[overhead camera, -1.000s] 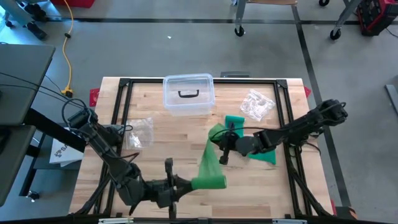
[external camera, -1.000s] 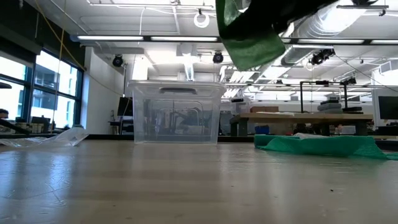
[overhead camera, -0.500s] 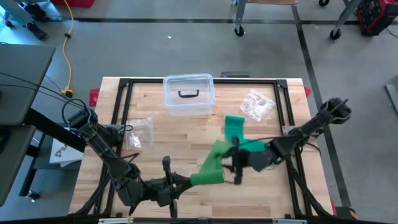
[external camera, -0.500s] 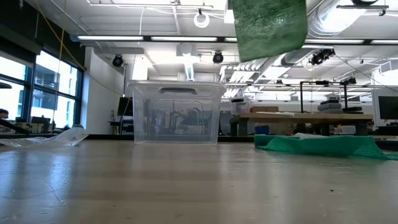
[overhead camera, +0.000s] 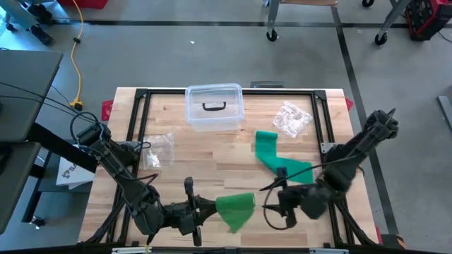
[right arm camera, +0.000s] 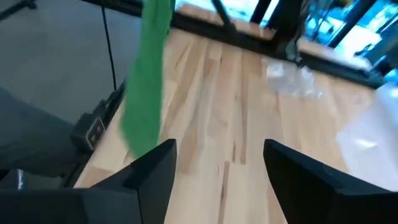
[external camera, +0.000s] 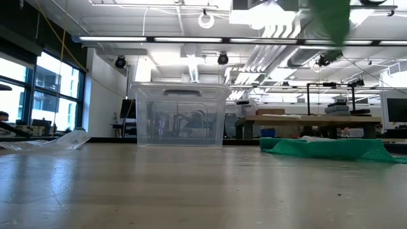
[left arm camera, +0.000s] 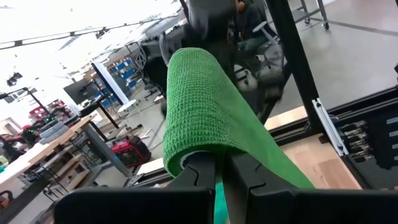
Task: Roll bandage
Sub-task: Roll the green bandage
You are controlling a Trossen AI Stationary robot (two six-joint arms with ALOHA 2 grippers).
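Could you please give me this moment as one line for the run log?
left gripper: shut on green woven bandage roll | right gripper: open, empty, beside the roll | bandage tail: hanging in the air

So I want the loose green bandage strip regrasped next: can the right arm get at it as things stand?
Probably yes. The right gripper is open and empty, beside the green bandage strip hanging from the roll above the wooden table, with nothing between them. The left gripper holds the rolled end.

Both arms are dark, jointed black links trailing thin black cables, the left gripper (overhead camera: 189, 204) and right gripper (overhead camera: 275, 204) matte black too.
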